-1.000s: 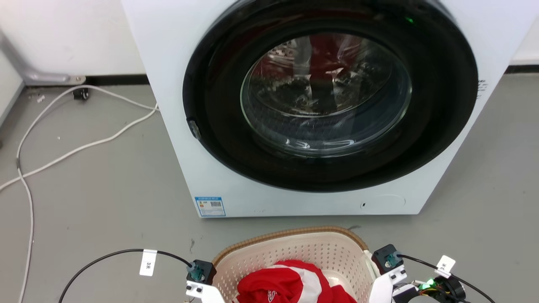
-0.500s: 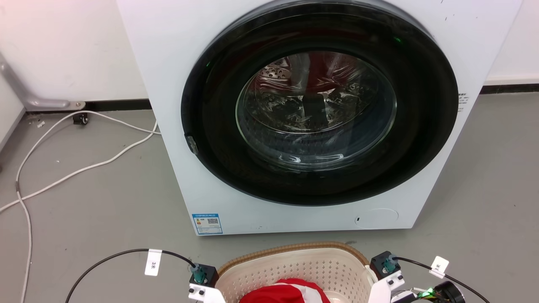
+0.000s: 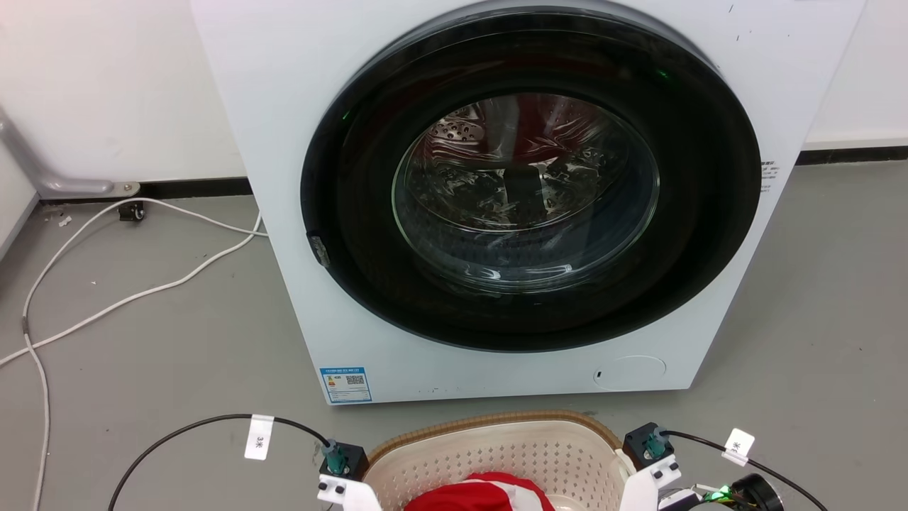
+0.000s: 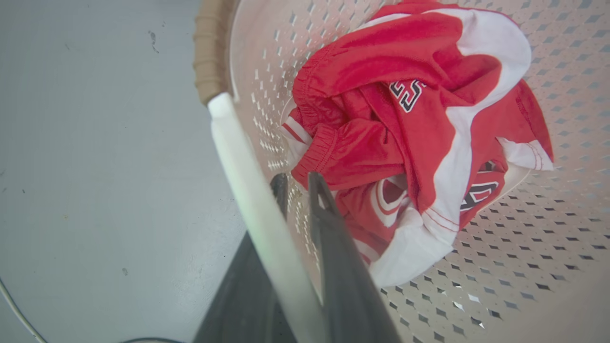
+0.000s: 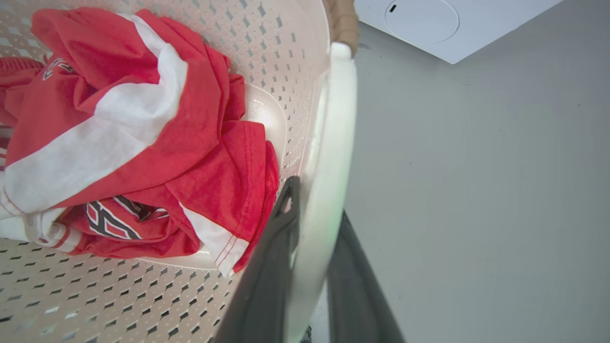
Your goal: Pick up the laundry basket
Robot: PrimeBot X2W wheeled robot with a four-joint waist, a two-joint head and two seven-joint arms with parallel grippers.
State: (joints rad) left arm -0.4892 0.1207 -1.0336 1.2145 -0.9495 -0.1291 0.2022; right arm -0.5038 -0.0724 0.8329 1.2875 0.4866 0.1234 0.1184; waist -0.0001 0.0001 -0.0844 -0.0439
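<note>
Directly in front of the washing machine (image 3: 284,142), below its round dark door (image 3: 525,184), the laundry basket (image 3: 489,420) has its brown woven-look rim turned toward the machine's lower front panel. The basket's cream perforated wall (image 4: 524,247) encloses a crumpled red and white garment (image 4: 419,119) with dark lettering, heaped on the basket's bottom.

The left gripper (image 4: 298,183) is at the basket's side nearest the machine's blue label sticker (image 3: 345,384). Its two dark fingers are drawn nearly together around the white loop handle (image 4: 248,190). One finger is inside the basket against the perforated wall and the other is outside, with the handle strip running up between them toward the brown rim. The garment lies just beside the inner finger.

The right gripper (image 5: 317,200) is at the opposite side, near the corner of the machine that carries the round service flap (image 5: 419,19). Its fingers likewise pinch the other white handle (image 5: 333,119), one finger inside the basket wall (image 5: 95,295) and one outside over the grey floor. The red garment (image 5: 119,109) is close to the inner finger, its hem nearly touching it.

In the head view the two wrist mounts flank the basket's end nearest the machine. A black cable with a white tag (image 3: 206,424) arcs over the floor (image 3: 177,341) to the left mount. White cables (image 3: 142,291) trail across the floor from the machine's left side toward the wall. Whether the basket's bottom touches the floor cannot be told.
</note>
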